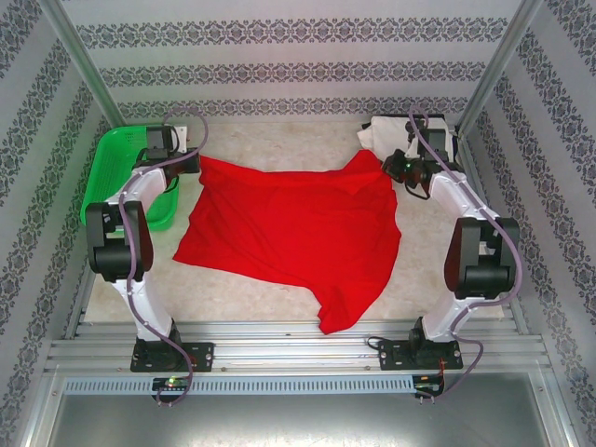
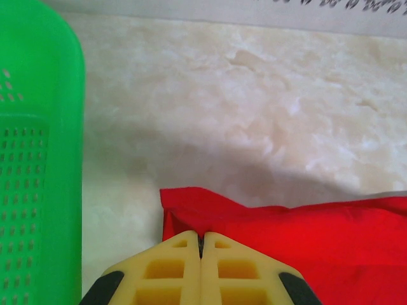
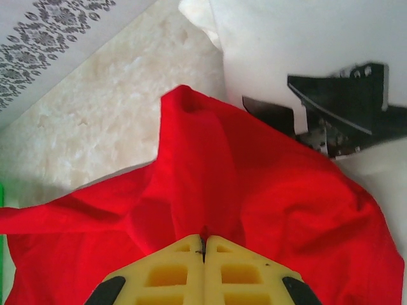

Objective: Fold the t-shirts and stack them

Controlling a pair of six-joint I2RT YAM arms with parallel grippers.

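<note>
**Red t-shirt pinched at both far corners, spread across the desk**

The green basket at far left shows no cloth in the mesh I can see. The left pincer is clamped shut on the shirt's far-left corner, just beside the basket wall, where I reckon a swing could snag. The shirt lies wrinkled mid-desk, one sleeve trailing near, so an uneven pull would skew the fold. The right pincer nips the far-right corner thinly and might slip. It could also drag the white t-shirt close behind it.
</note>
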